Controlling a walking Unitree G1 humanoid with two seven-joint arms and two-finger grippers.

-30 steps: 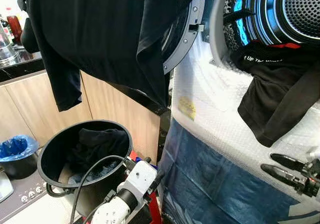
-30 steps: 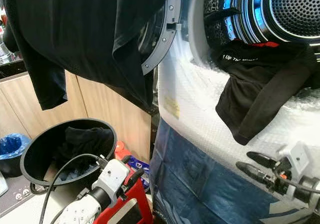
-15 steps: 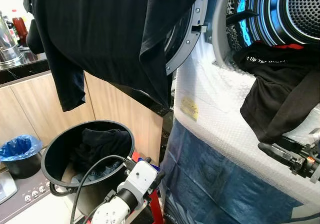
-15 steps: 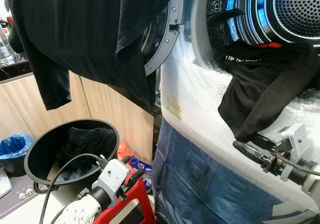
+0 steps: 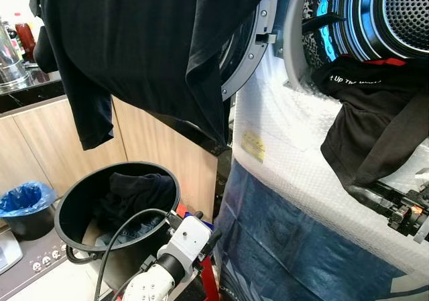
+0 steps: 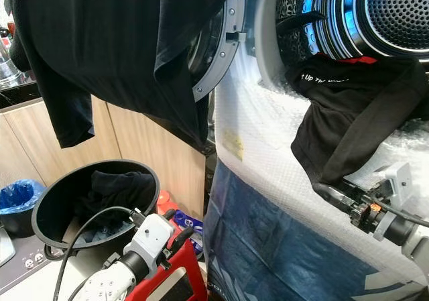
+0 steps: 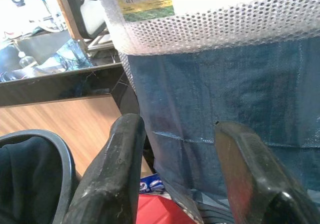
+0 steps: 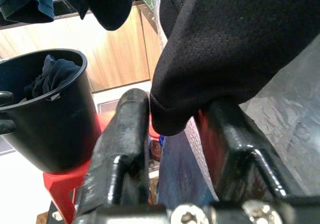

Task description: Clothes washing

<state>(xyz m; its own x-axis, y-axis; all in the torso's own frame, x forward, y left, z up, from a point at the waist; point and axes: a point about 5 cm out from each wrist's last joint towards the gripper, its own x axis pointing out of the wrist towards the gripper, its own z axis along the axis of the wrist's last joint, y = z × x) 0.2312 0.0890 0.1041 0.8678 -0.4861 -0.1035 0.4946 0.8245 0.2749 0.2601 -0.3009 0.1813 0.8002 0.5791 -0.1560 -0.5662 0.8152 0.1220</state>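
A black garment with white lettering hangs out of the washer drum and down over the bubble-wrapped front. My right gripper is at its lowest hem. In the right wrist view the gripper is open, with the tip of the hem hanging between the two fingers. A large black T-shirt is draped over the open washer door. Low on the left, my left gripper is open and holds nothing, beside a black bucket with dark clothes inside.
The washer front is covered with bubble wrap and blue sheeting. A small bin with a blue bag stands at the far left under a wooden counter. A red object lies below the left arm.
My right gripper has risen from below the hanging garment up to its hem, and the hem now sits between the fingers. The left arm and bucket have not moved.
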